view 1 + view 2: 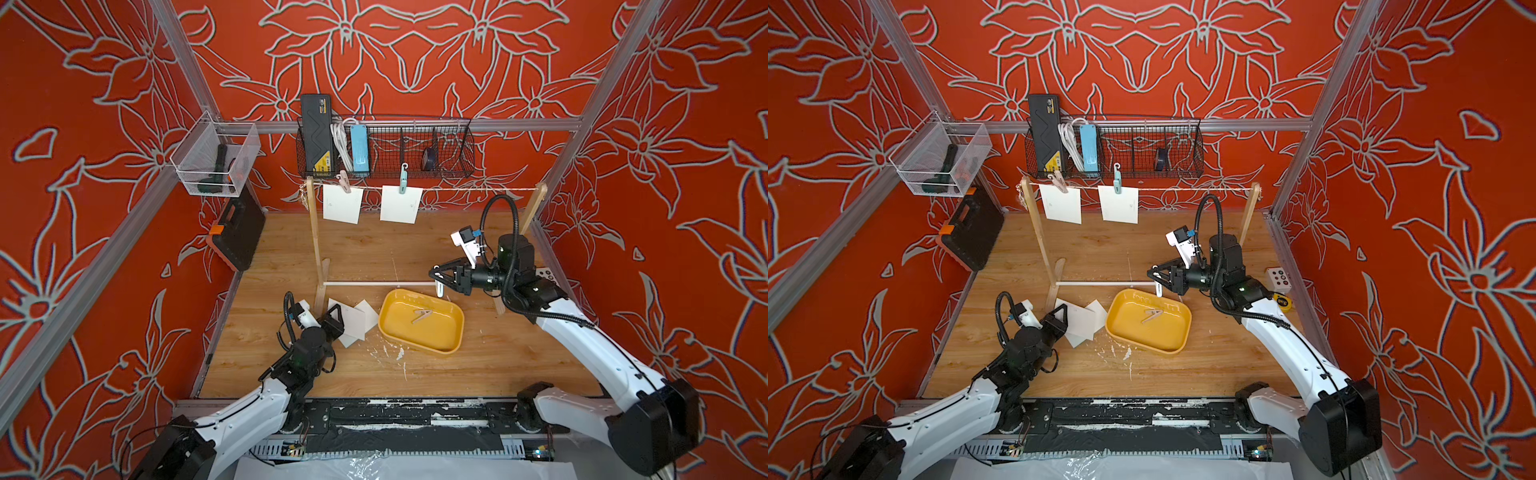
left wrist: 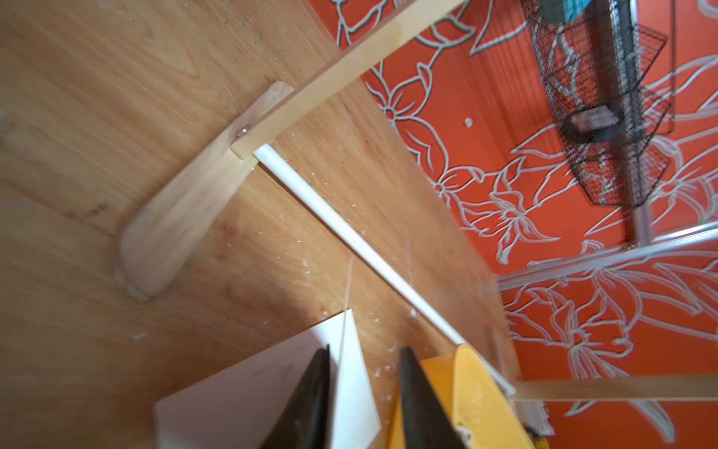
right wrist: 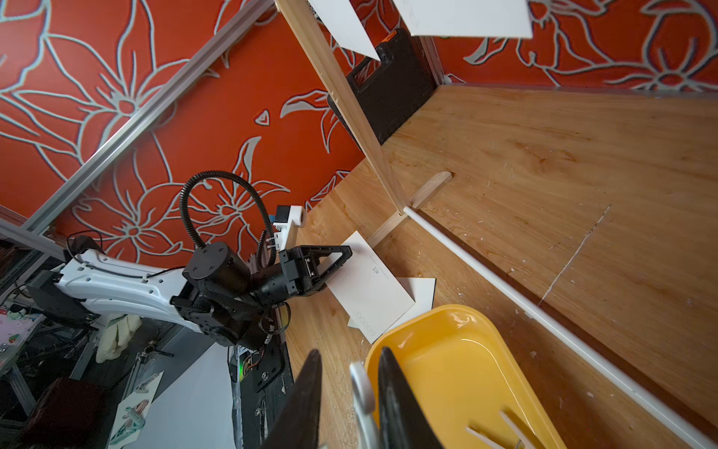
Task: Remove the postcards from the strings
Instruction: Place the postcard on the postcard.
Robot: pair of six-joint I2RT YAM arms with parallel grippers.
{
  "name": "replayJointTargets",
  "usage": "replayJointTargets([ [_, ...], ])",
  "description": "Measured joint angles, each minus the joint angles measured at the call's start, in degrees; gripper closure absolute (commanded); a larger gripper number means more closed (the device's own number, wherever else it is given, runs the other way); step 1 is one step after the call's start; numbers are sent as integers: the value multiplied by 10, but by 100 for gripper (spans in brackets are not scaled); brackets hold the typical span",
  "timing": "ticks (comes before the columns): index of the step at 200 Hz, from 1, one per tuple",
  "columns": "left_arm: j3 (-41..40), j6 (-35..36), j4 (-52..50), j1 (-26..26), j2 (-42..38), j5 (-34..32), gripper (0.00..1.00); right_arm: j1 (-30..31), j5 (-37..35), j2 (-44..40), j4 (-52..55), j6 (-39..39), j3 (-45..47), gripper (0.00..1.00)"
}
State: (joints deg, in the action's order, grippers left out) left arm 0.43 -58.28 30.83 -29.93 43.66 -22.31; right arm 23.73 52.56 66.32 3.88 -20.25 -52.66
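Note:
Two white postcards (image 1: 341, 203) (image 1: 400, 204) hang from the string (image 1: 457, 189), one under a pink clothespin, one under a blue-green clothespin; both top views show them (image 1: 1062, 204). One more postcard lies on the table left of the yellow tray (image 1: 457, 328). My left gripper (image 1: 336, 311) (image 2: 365, 353) stands open just over the edge of this card (image 2: 241, 388), another postcard between its fingers. My right gripper (image 1: 436, 277) (image 3: 349, 365) is shut on a white clothespin (image 3: 361, 388) above the tray's far rim.
A wooden clothespin (image 1: 422, 316) lies in the tray. The rack's left post (image 1: 316, 241) and white foot rod (image 1: 378, 284) stand right behind the tray. A black wire basket (image 1: 386, 149), a mesh bin (image 1: 216, 162) and a black tool case (image 1: 239, 232) line the back and left walls.

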Motion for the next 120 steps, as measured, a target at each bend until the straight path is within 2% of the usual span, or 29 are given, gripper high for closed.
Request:
replayJointTargets([
  [23, 0, -1, -40, 0, -24, -4, 27, 3, -10, 18, -12, 1, 20, 75],
  [50, 15, 4, -101, 0, -42, -1, 24, 12, -28, 50, -22, 3, 39, 75],
  [74, 46, 21, -157, 0, -56, 6, 17, 31, -50, 79, -23, 11, 49, 74],
  [120, 114, 61, -243, 0, -59, 19, 16, 56, -92, 136, -35, 23, 56, 74],
])
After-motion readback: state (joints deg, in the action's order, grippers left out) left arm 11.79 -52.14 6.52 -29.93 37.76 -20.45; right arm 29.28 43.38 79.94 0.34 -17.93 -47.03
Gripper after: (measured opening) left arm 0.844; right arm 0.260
